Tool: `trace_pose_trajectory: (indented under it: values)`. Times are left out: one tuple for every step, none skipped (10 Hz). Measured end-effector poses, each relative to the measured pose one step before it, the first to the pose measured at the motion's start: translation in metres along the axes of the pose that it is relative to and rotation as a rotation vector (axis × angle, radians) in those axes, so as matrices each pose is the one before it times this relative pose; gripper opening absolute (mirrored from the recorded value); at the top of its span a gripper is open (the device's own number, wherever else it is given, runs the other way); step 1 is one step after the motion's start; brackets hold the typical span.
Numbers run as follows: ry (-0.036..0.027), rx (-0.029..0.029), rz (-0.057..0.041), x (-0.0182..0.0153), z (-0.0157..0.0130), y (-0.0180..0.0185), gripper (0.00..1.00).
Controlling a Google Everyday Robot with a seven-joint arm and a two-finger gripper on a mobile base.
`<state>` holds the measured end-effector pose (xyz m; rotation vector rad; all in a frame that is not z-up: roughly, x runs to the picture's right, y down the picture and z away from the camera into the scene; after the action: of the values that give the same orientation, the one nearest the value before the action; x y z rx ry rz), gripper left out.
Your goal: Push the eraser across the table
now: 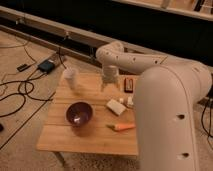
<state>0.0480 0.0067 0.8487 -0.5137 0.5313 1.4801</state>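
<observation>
The eraser (128, 85), a small dark block with a reddish-brown face, lies near the far right of the light wooden table (100, 132). My gripper (108, 86) hangs over the far middle of the table, pointing down, a short way left of the eraser and apart from it. The white arm (165, 95) sweeps in from the right and covers the table's right edge.
A dark purple bowl (79, 113) sits at centre left. A pale cream block (115, 106) and a small white object (130, 102) lie right of centre. A carrot (121, 127) lies near the front. A clear cup (70, 76) stands at the far left. Cables and a box (46, 65) lie on the floor.
</observation>
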Motion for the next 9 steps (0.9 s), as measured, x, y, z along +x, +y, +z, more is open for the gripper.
trace_pose_trajectory:
  values:
    - [-0.01133,0.00468,0.0034,-0.01011,0.0063,-0.01398,0.65]
    - [-0.01319,0.00068,0.00219,-0.00871,0.0037,-0.01009,0.65]
    - [-0.01702,-0.00329,0.00108,-0.00985,0.00297,-0.00889,0.65]
    - [-0.0201,-0.00431,-0.00033,-0.01181,0.00455,-0.01104,0.65]
    - [-0.01265,-0.00333,0.00015,-0.00748,0.00332,-0.00709,0.65]
    - [-0.01407,-0.00282,0.00259,-0.00986,0.00525,-0.01033,0.65]
    - [-0.00937,-0.00362,0.00563,-0.01117,0.00849,-0.01257,0.65]
    - [-0.00603,-0.00127,0.00423,-0.00712,0.00438,-0.00668,0.65]
    - [-0.00595,-0.00221,0.00594,-0.00854,0.00597,-0.00775,0.65]
